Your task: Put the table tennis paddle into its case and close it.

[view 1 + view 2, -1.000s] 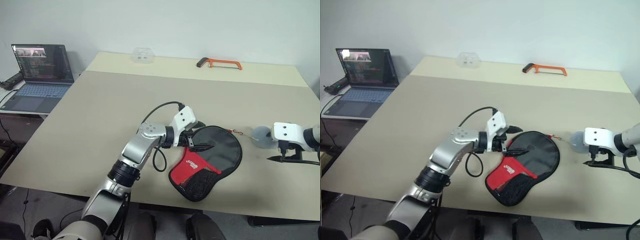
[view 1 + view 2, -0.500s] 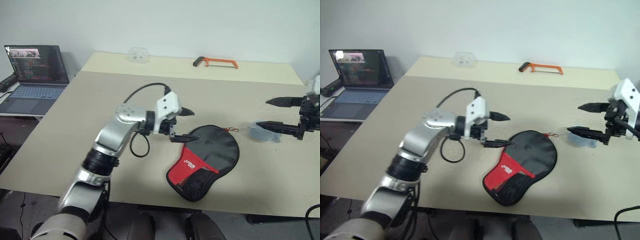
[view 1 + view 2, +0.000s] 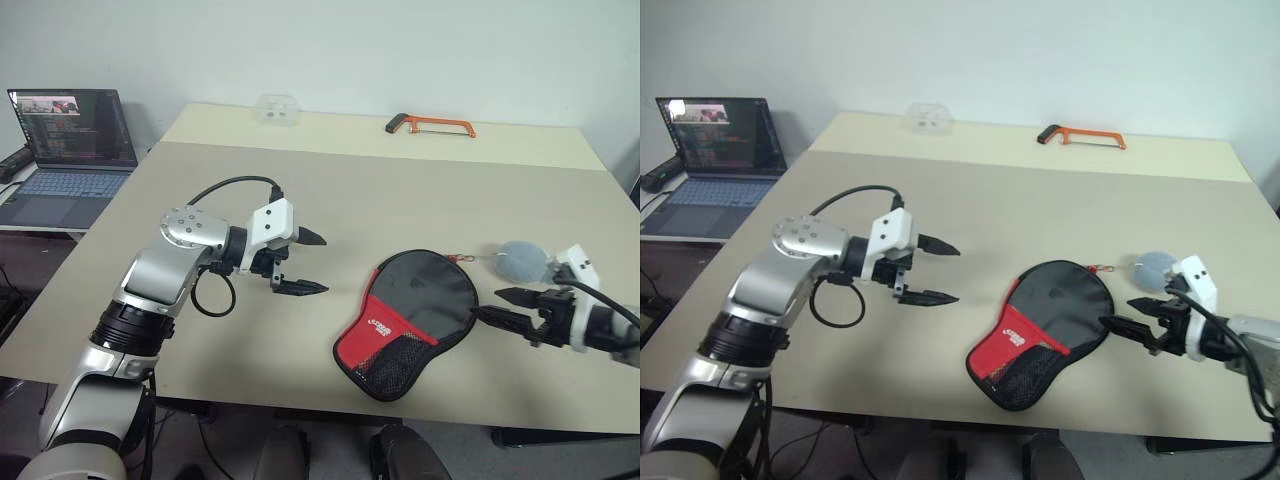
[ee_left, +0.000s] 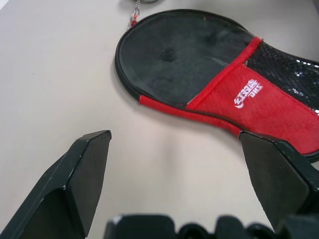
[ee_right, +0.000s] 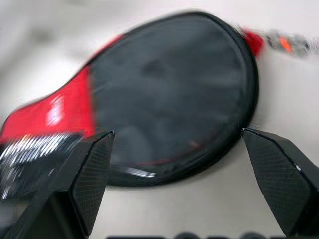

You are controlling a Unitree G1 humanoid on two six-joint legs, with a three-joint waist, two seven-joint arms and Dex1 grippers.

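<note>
The case (image 3: 410, 318) lies flat near the table's front edge, black and round at its wide end, red with a mesh patch and white logo at its narrow end. The table tennis paddle is hidden; a glossy round black face (image 4: 184, 55) fills the case's wide end. My left gripper (image 3: 322, 263) hovers open to the left of the case, apart from it, with nothing between its fingers. My right gripper (image 3: 488, 304) is open and low at the case's right edge (image 5: 169, 94), its fingertips just short of it.
A small light-blue pouch (image 3: 518, 260) lies right of the case, behind my right gripper. A red zip pull on a chain (image 3: 462, 260) trails from the case. At the far edge lie an orange hacksaw (image 3: 432, 125) and a clear box (image 3: 277, 108). A laptop (image 3: 65, 150) sits left.
My left gripper has drawn away to the left from the case. My right gripper swung up, rolled, then came down beside the case's right edge. The case stays put.
</note>
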